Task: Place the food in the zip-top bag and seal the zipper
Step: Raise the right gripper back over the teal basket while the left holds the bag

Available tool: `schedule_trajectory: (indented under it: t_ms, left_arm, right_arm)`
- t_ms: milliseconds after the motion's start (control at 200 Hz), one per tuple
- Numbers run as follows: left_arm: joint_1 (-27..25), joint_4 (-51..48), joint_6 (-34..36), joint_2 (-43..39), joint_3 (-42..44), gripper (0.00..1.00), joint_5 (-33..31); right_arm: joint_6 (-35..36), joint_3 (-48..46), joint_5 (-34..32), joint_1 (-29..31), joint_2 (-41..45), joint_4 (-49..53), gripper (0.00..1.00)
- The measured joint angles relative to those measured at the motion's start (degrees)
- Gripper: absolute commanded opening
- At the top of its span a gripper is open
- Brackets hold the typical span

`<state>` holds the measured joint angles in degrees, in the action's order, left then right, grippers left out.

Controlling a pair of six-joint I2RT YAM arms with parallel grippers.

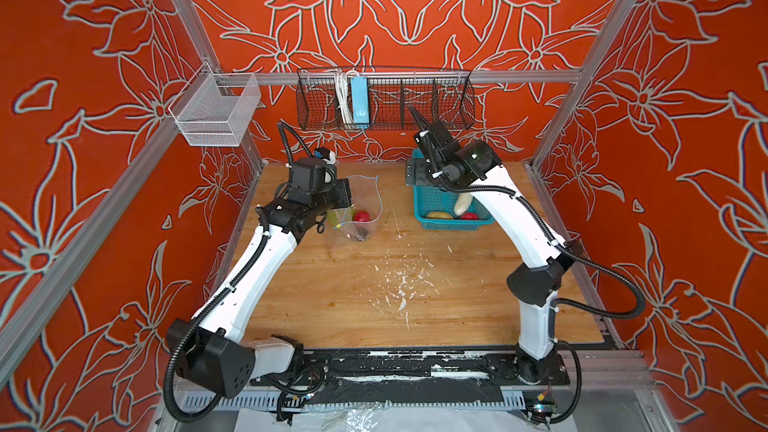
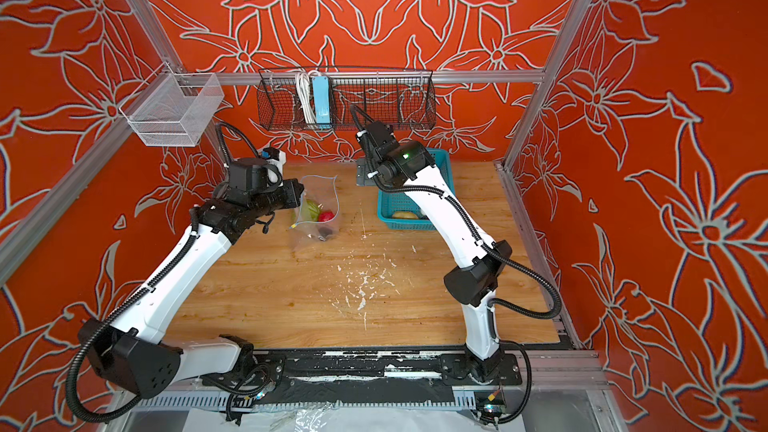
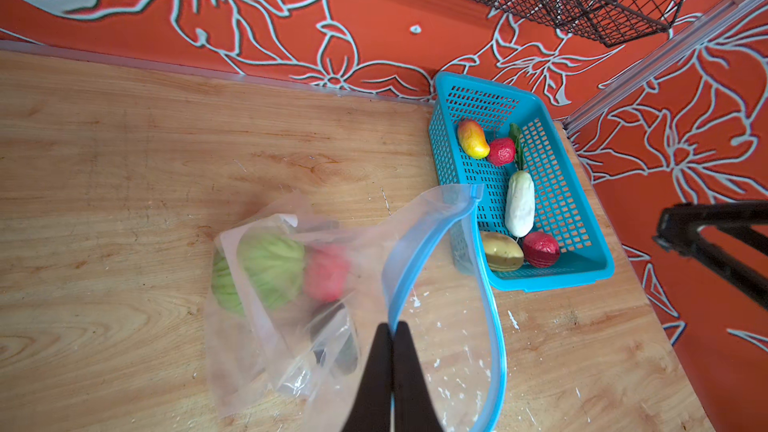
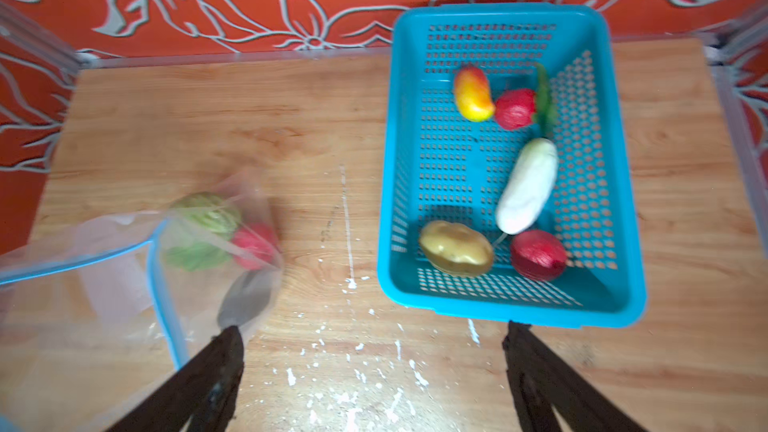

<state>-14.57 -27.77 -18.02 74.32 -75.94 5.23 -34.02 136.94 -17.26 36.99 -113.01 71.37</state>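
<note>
Pinching the blue zipper (image 3: 415, 257) of the clear bag (image 3: 249, 347), the left fingers (image 3: 374, 376) are pressed fully together, holding its mouth open just beside the teal basket (image 4: 515, 311). A cabbage (image 3: 272, 268) and a strawberry (image 3: 326, 274) sit inside the bag, while a mango (image 4: 471, 93), a radish (image 4: 528, 184), a yellow-green fruit (image 4: 455, 247) and two more red fruits (image 4: 538, 255) lie in the basket. The right fingers (image 4: 216, 367) stand spread wide, gripping nothing, above the desk (image 1: 353, 292) near the basket.
</note>
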Motion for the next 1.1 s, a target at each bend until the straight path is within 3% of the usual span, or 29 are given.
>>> schedule_trajectory:
  t_ms: [100,440,731,1101]
  left_arm:
    - [0.0,0.0,0.0,0.0,0.0,0.0,0.1]
    - [0.0,0.0,0.0,0.0,0.0,0.0,0.9]
    - [0.0,0.0,0.0,0.2,0.0,0.0,0.7]
    - [0.0,0.0,0.0,1.4,0.0,0.0,1.1]
  right_arm:
    - [0.9,-3.0,-0.3,-1.0,1.1,-1.1,0.98]
    - [10.6,-31.1,0.9,-3.1,14.6,-21.3,0.98]
    - [17.7,-29.4,-3.5,-6.5,13.4,-23.7,0.98]
    - [21.6,-23.2,-4.8,-12.3,0.6,-21.6,0.98]
